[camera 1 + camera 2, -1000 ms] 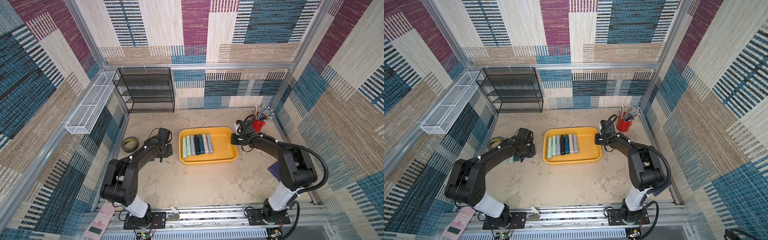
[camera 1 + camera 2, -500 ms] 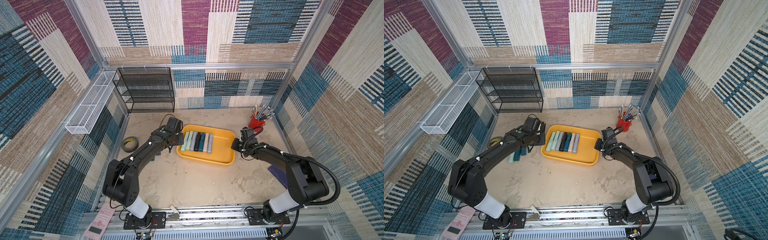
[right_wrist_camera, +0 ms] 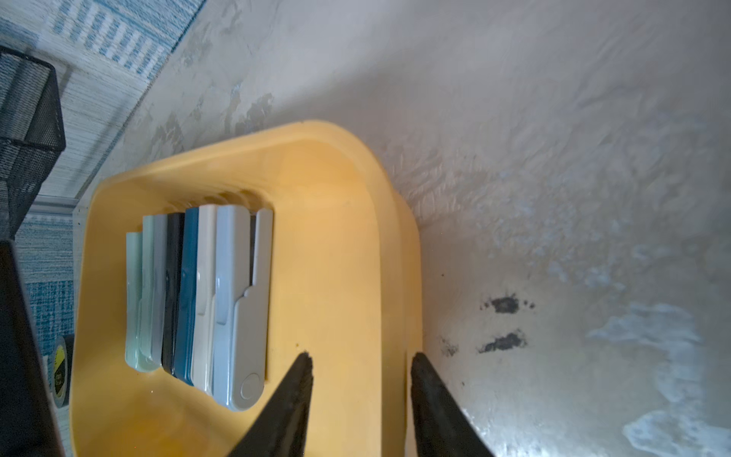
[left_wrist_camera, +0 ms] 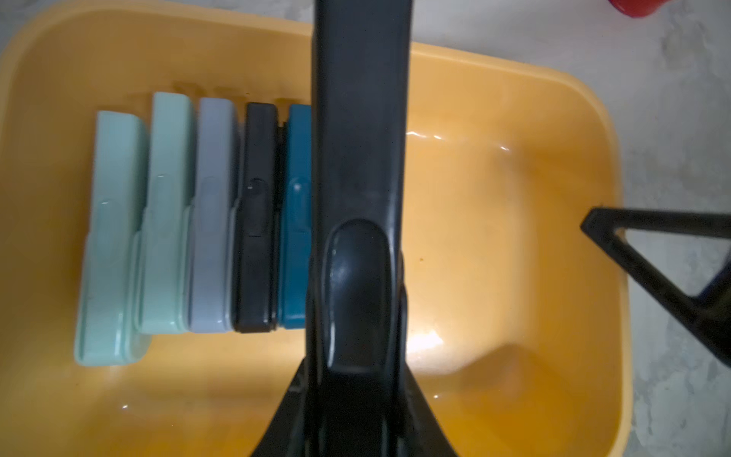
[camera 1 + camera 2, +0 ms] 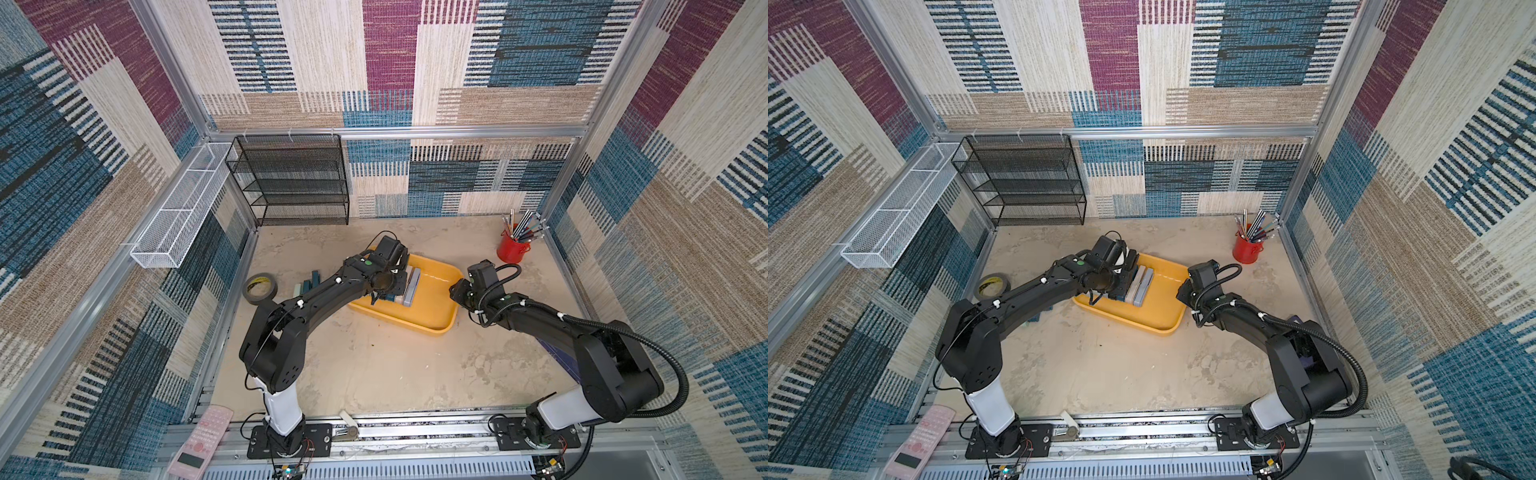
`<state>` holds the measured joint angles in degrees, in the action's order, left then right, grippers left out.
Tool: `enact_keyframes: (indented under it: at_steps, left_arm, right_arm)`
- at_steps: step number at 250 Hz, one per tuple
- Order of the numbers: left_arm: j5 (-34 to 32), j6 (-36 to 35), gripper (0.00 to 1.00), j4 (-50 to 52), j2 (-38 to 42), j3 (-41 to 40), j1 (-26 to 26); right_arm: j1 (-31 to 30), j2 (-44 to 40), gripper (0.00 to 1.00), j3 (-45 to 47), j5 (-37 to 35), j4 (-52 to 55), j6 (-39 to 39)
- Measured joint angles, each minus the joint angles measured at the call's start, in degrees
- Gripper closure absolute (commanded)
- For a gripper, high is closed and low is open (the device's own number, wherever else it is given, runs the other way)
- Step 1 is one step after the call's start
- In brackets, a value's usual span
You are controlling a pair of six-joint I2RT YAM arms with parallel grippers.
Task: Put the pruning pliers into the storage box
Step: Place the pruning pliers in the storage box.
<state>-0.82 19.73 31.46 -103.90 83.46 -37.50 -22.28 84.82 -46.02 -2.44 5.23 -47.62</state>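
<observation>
Left gripper (image 5: 388, 286) jaws, apparently clenched on a black pruning pliers (image 4: 358, 118), hold it over the storage box (image 5: 432, 324), aligned to join the stowed row (image 4: 213, 217). Right gripper (image 3: 358, 360) jaws straddle its rim, parted.

Storage box (image 5: 432, 301) turned, right jaws opened, left arm (image 5: 324, 291) came over.

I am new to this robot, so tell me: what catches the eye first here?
A yellow tray in the middle of the table holds a row of tools, pastel, black and blue. The left gripper hangs over it, clamping another black tool, and the right gripper stands open astride the tray's rim.
</observation>
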Motion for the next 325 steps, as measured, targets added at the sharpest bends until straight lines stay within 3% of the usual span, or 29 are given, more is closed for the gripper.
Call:
enact_keyframes:
  at_steps: [60, 122, 211, 325]
  left_arm:
    - [0.52, 0.11, 0.85, -0.15, -3.39, 2.12, -4.22]
    - [-0.57, 0.07, 0.85, 0.61, -10.78, 11.28, -7.93]
    - [-6.54, 2.89, 0.84, 4.28, -16.35, 13.79, -9.57]
    - [-8.41, 3.32, 0.83, 6.93, -22.91, 20.15, -9.79]
  right_arm:
    - [5.84, -6.12, 0.51, -1.86, -2.56, 0.57, 5.97]
    - [8.39, -9.88, 0.51, -1.46, -4.13, 0.17, 9.62]
    - [11.28, -12.83, 0.51, 1.16, -3.93, -1.44, 11.06]
    - [11.65, -11.82, 0.51, 2.58, -1.09, -2.86, 12.35]
